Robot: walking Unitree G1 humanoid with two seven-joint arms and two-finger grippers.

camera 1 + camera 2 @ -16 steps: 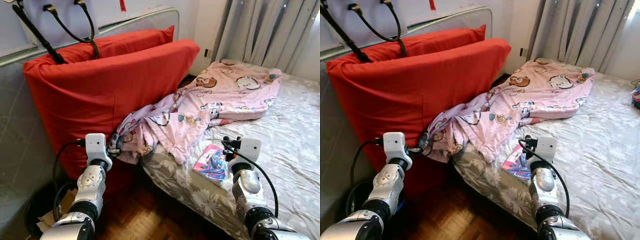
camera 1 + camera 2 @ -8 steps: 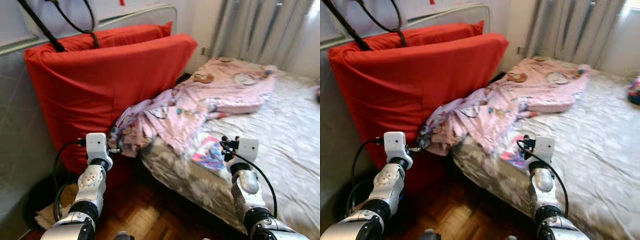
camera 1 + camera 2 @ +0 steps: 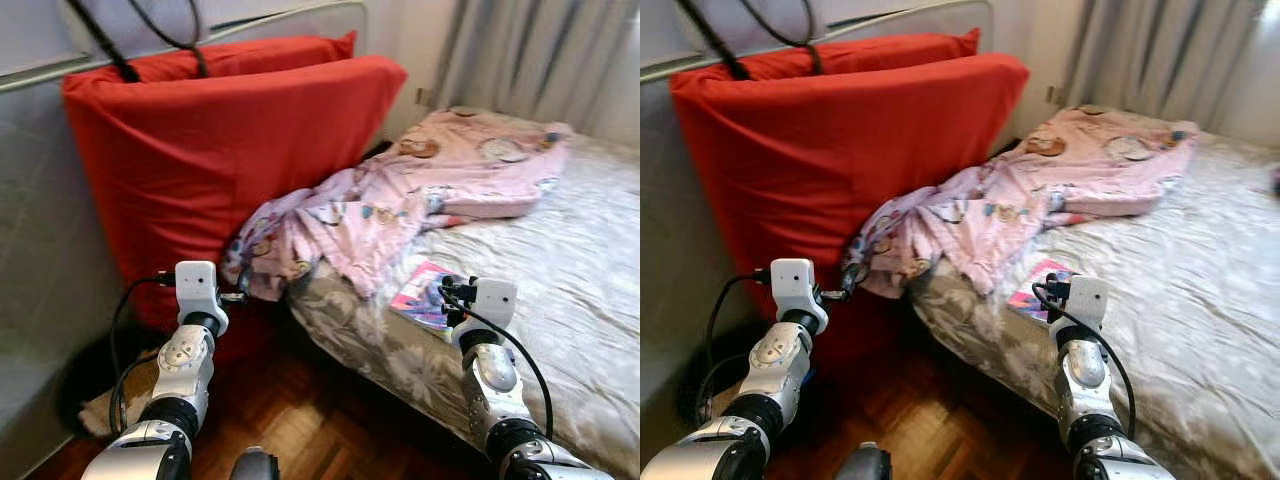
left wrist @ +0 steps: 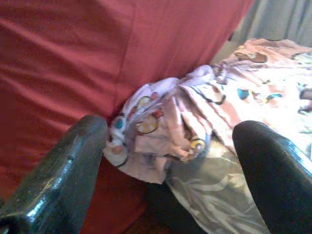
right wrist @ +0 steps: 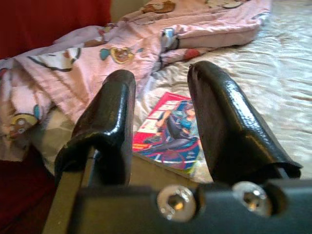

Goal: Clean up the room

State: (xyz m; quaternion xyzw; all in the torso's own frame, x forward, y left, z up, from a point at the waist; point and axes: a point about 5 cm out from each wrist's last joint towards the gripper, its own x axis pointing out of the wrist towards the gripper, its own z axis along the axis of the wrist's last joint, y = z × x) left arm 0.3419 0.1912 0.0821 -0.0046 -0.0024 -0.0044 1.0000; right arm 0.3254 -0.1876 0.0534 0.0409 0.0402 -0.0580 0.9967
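A pink cartoon-print blanket [image 3: 400, 205] lies rumpled across the bed [image 3: 560, 290] and hangs over its near corner against a big red cushion [image 3: 230, 150]. A colourful book [image 3: 420, 298] lies flat on the grey floral sheet near the bed's edge. My left gripper [image 3: 238, 297] is open and held low in front of the blanket's hanging end [image 4: 161, 131], apart from it. My right gripper [image 3: 446, 293] is open just short of the book [image 5: 168, 129], which shows between its fingers [image 5: 105, 126] farther off. Neither gripper holds anything.
Two red cushions stand on edge against the grey wall [image 3: 40, 230] at the left. Black bag straps [image 3: 110, 50] hang above them. Curtains [image 3: 540, 50] close off the back right. Dark parquet floor [image 3: 320, 430] runs beside the bed, with a dark object and light scraps [image 3: 100, 405] at the cushion's foot.
The whole picture has shifted and was blurred half a second ago, so the camera has moved; more floor shows now. Both arms have moved and come lower, fingers still open.
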